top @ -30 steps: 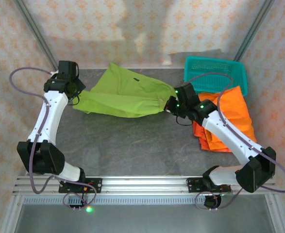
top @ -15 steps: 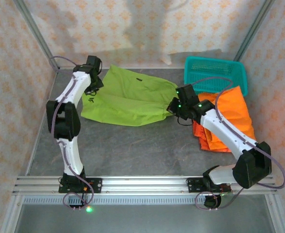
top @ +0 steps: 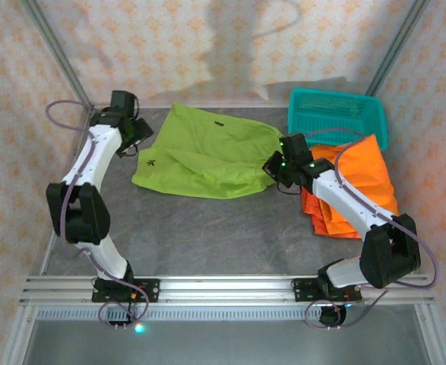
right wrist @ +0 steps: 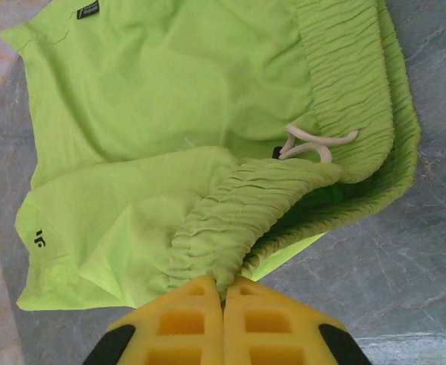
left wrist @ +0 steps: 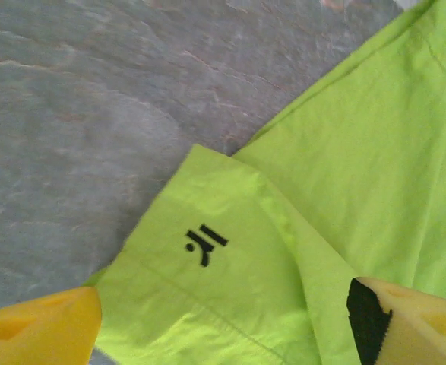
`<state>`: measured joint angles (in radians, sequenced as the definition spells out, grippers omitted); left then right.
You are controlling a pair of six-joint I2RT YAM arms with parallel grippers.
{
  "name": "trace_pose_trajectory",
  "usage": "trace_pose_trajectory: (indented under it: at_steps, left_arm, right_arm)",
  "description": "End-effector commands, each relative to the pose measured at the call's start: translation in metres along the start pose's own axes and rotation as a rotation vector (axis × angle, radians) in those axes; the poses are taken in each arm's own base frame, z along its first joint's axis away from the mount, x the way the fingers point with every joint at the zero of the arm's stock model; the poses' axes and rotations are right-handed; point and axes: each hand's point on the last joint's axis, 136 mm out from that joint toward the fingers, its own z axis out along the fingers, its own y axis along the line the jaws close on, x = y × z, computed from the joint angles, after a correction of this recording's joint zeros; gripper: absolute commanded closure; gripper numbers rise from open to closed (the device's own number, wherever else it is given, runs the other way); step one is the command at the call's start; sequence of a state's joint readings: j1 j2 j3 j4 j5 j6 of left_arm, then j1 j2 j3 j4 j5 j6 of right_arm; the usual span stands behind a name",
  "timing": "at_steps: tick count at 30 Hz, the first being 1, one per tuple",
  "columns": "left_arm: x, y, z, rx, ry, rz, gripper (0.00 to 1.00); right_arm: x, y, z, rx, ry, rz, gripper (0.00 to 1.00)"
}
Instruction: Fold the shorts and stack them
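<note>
1. Right wrist view: our right pincer (right wrist: 224,293) is clenched on the gathered waistband (right wrist: 238,205) of the lime-green shorts (right wrist: 169,99). Its yellow fingers are pressed together with a pinch of cloth between them. A pale drawstring (right wrist: 314,144) lies just past the pinch.
2. From the top, we see that right pincer (top: 272,166) near the teal basket (top: 336,93), to the left of its near-left corner.
3. Our left pincer (left wrist: 223,334) is released. Its fingers stand wide apart over a leg hem that carries a small black logo (left wrist: 204,243).
4. From above, the left pincer (top: 137,131) sits well to the left of the basket, on the far side of the green cloth from it.
5. The lime-green shorts (top: 207,152) lie spread on the counter (top: 207,228), left of the basket and between our two pincers.
6. The orange shorts (top: 367,175) lie heaped just in front of the basket, touching its near edge.
</note>
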<state>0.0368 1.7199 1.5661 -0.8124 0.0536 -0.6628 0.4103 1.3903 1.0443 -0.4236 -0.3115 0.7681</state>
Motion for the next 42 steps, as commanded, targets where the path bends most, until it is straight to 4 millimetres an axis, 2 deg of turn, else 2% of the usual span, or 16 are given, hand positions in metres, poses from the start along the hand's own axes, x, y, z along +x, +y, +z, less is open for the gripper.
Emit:
trace_pose_trajectory:
  at_steps: [1, 10, 16, 23, 28, 35, 39, 42]
  left_arm:
    - [0.02, 0.022, 0.032, -0.042, 0.079, -0.05, 0.22]
    - [0.055, 0.035, 0.079, -0.071, 0.209, -0.067, 0.28]
    - [0.061, 0.054, 0.091, -0.161, 0.205, -0.05, 0.29]
    - [0.064, 0.064, 0.099, -0.207, 0.202, -0.035, 0.3]
    - [0.072, 0.06, 0.103, -0.176, 0.233, -0.042, 0.32]
    - [0.082, 0.052, 0.105, -0.122, 0.267, -0.069, 0.48]
    - [0.086, 0.054, 0.106, -0.128, 0.284, -0.069, 0.7]
    - [0.076, 0.057, 0.095, -0.146, 0.24, -0.066, 0.78]
  right_arm:
    - [0.0, 0.001, 0.004, -0.017, -0.001, 0.015, 1.0]
    - [0.003, -0.002, 0.005, -0.019, 0.009, 0.017, 1.0]
    - [0.005, -0.005, 0.005, -0.015, 0.011, 0.021, 1.0]
    - [0.007, -0.007, 0.005, -0.014, 0.017, 0.023, 1.0]
    - [0.008, -0.008, 0.005, -0.013, 0.017, 0.024, 1.0]
    - [0.009, -0.009, 0.006, -0.015, 0.02, 0.03, 1.0]
    - [0.01, -0.009, 0.007, -0.013, 0.025, 0.03, 1.0]
    - [0.01, -0.009, 0.007, -0.013, 0.025, 0.029, 1.0]
